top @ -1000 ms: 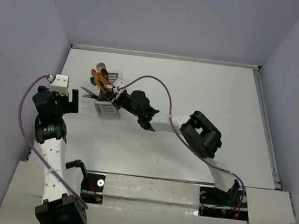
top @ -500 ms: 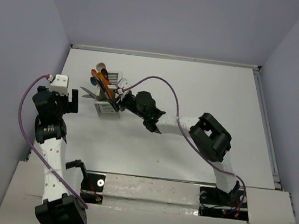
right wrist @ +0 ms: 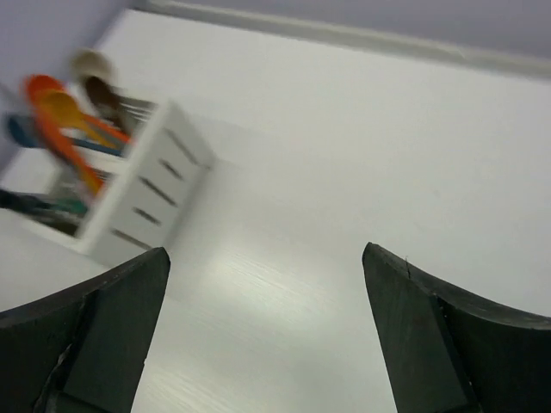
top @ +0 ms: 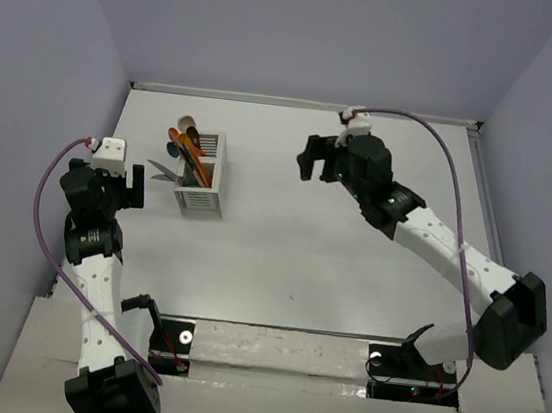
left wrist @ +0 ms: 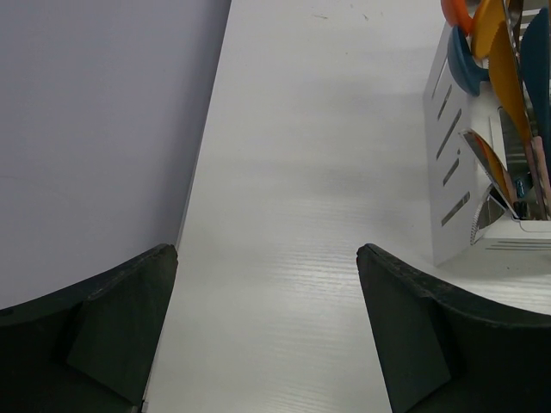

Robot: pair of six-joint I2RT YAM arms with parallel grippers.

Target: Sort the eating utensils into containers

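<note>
Caddy (top: 201, 197) near the left edge of the worktop (top: 349, 266), long axis near-to-far. Utensils (top: 187, 145) stand inside, tops leaning toward the far-left corner. Left hand (left wrist: 267, 251) and right hand (right wrist: 265, 251): fingers spread, empty.

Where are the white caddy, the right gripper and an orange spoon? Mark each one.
white caddy (top: 199, 202): top external view, its near slatted end wall.
right gripper (top: 306, 157): top external view, midway between its fingertips.
orange spoon (right wrist: 40, 88): right wrist view, its bowl, blurred.
</note>
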